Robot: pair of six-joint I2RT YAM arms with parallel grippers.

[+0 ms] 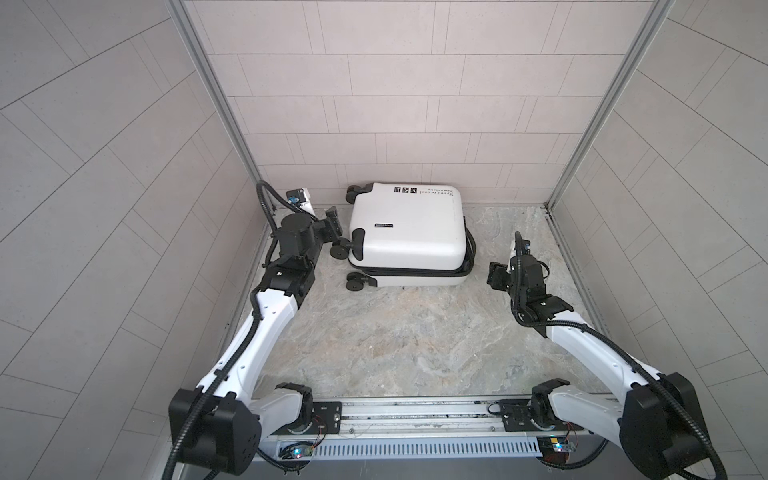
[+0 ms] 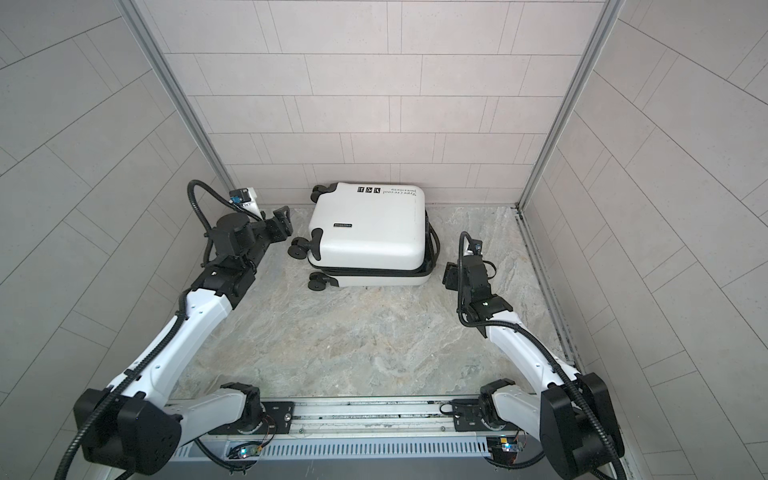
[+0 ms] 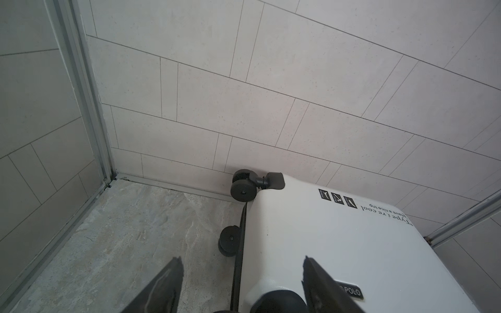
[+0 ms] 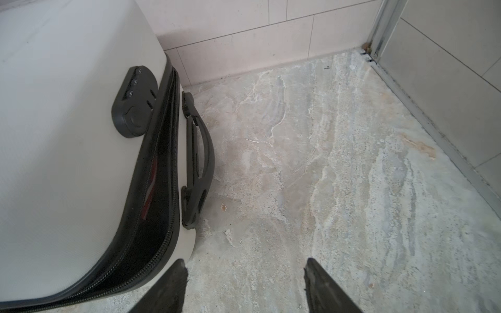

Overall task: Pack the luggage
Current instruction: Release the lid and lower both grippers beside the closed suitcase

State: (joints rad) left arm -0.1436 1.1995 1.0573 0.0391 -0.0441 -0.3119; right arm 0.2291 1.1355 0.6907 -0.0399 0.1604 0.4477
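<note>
1. The white suitcase (image 1: 405, 232) lies flat on the tabletop (image 1: 395, 332) against the back wall, lid down.
2. Its zipper band (image 4: 162, 151) gapes; I judge zipping is left.
3. My left end effector (image 3: 242, 261) and right end effector (image 4: 245, 261) are both spread apart, empty.

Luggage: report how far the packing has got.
Done: lid down on the luggage, nothing loose on the table. In hand: nothing; left fingers and right fingers stand open beside it, empty. Left: the zip gapes, something red showing inside; close it.
</note>
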